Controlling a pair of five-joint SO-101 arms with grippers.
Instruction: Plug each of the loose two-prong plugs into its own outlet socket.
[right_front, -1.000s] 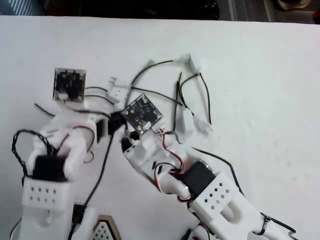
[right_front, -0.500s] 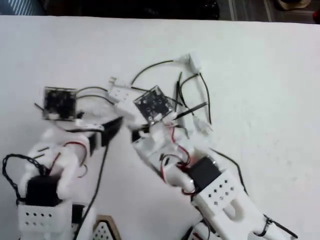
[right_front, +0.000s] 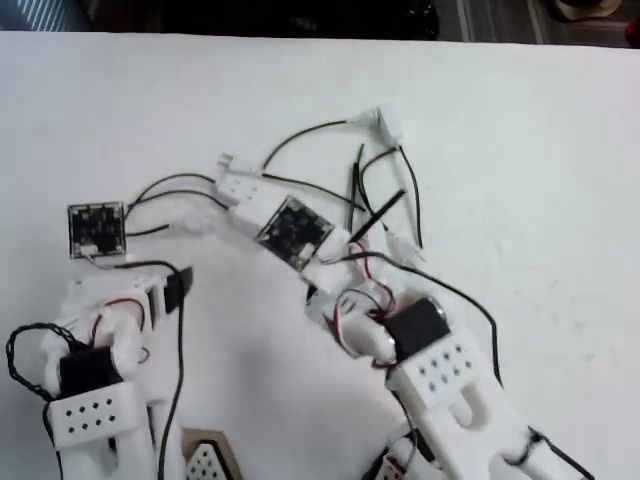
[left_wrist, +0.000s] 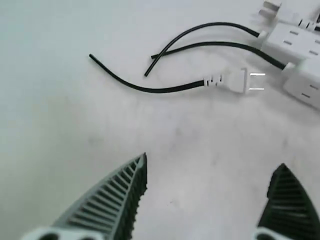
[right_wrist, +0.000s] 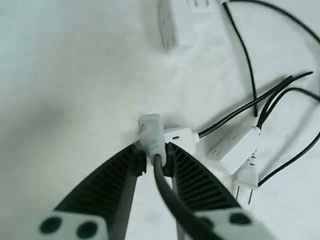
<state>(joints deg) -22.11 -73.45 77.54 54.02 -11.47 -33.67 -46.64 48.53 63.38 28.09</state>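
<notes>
The right gripper (right_wrist: 153, 150) is clamped on a white plug (right_wrist: 150, 131) with a black cord (right_wrist: 167, 195), near an outlet socket (right_wrist: 234, 148) on the white table (right_wrist: 60, 75). The left gripper (left_wrist: 212, 162) gapes wide above the table. A loose two-prong plug (left_wrist: 231, 81) lies ahead of it, prongs towards two more socket blocks (left_wrist: 300, 42).

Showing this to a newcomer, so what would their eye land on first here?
The tangle of black cords in the middle of the table. Next, the right gripper clamped on a white plug, and the left gripper wide open with a loose plug lying ahead of it.
</notes>
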